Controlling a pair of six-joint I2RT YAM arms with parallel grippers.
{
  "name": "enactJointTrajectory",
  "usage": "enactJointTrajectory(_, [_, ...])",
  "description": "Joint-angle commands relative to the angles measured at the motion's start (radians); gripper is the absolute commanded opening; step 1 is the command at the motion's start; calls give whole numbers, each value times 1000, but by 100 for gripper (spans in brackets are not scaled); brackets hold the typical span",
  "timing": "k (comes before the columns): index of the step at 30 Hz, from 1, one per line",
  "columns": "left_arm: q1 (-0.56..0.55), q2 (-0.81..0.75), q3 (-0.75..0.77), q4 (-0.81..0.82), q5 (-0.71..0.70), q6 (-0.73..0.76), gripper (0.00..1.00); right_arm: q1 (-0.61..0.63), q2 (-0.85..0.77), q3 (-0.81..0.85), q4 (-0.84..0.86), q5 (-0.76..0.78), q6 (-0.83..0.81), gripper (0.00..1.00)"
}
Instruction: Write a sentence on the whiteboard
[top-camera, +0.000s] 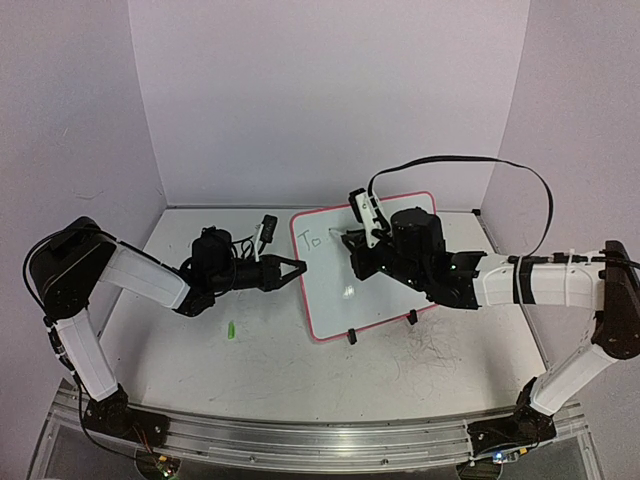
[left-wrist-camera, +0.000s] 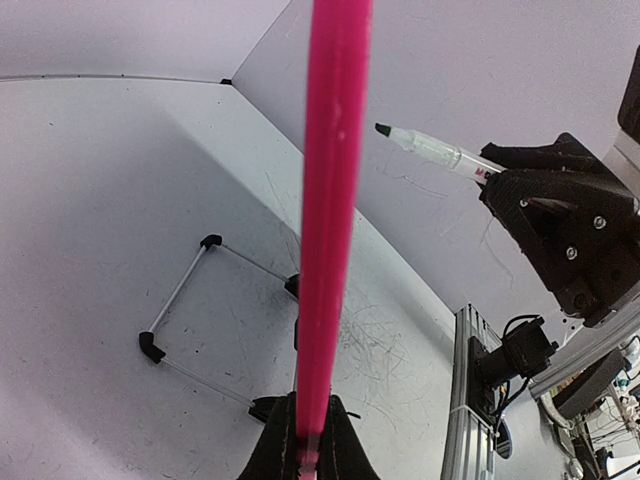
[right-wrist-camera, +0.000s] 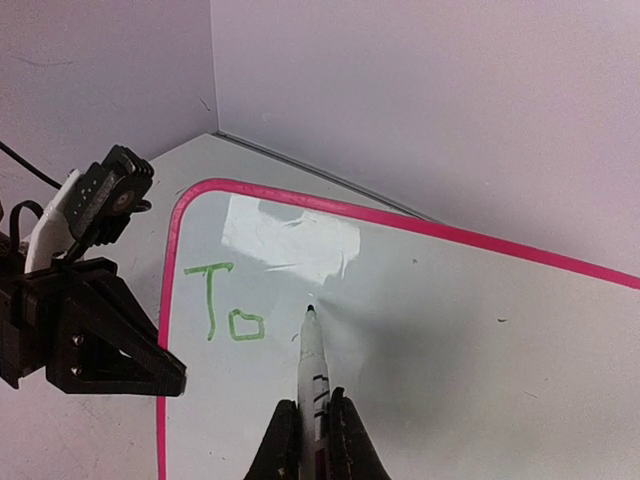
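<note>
The whiteboard (top-camera: 345, 300) has a pink rim and stands tilted at the middle of the table. My left gripper (top-camera: 298, 268) is shut on its left rim, which runs up the left wrist view as a pink bar (left-wrist-camera: 330, 200) between the jaws (left-wrist-camera: 308, 420). My right gripper (right-wrist-camera: 313, 415) is shut on a white marker (right-wrist-camera: 312, 360) with a dark tip. The tip sits at the board (right-wrist-camera: 450, 330) just right of the sentence (right-wrist-camera: 225, 300), which reads "To" in green. From above, the sentence (top-camera: 310, 240) lies at the board's top left, with the right gripper (top-camera: 356, 245) beside it.
A small green cap (top-camera: 231, 329) lies on the table in front of the left arm. Black clip feet (top-camera: 351, 337) hold the board's near edge. The grey tabletop (top-camera: 440, 360) is scribbled. A thin wire stand (left-wrist-camera: 180, 300) shows behind the board. Walls close in the back and sides.
</note>
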Motion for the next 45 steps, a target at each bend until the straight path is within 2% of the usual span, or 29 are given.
enactJointTrajectory(1, [1,-46,9,0,-1,-37,0,2,-12,-4,24,-23,10,0])
enactJointTrajectory(18, [-4,-43,15,-7,-5,-33,0,2,-5,-13,22,-46,10,0])
enactJointTrajectory(45, [-7,-43,20,-14,-2,-26,0,1,32,12,27,21,41,0])
